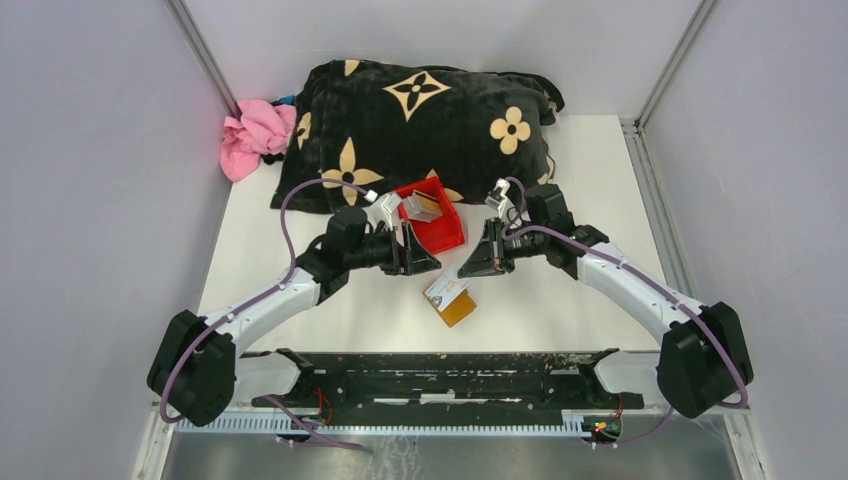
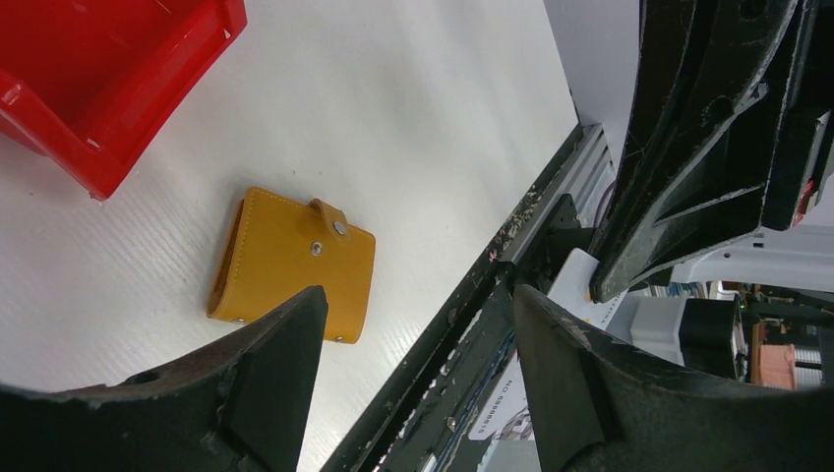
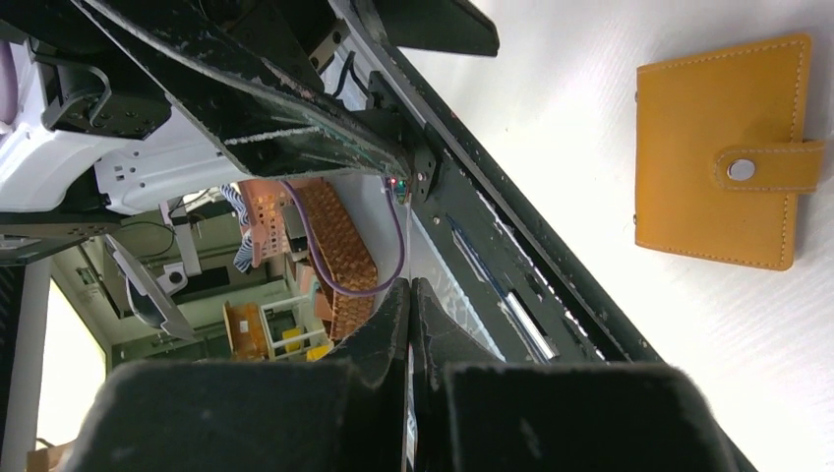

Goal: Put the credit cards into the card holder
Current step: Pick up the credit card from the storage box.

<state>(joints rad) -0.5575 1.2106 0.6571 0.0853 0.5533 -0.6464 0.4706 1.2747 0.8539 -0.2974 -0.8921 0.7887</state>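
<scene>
Overhead, both arms reach to mid-table, and the card holder (image 1: pixel 457 305) lies on the white table (image 1: pixel 560 300) just in front of the two grippers, near the red bin (image 1: pixel 447 232). Only this view shows the credit cards (image 1: pixel 425 207) still in the bin, a small greyish stack. It also takes in the black flowered blanket (image 1: pixel 420 120) and the pink cloth (image 1: pixel 255 135) at the back.

The left wrist camera settles what the top view cannot: the left gripper (image 2: pixel 418 300) has its fingers spread wide with nothing between them, above the holder (folded, strap snapped down). The right wrist camera shows the right gripper (image 3: pixel 410 295) with its fingers pressed together on a thin white card, the holder lying apart from it on the table. From above, that card covers the holder's far end.
</scene>
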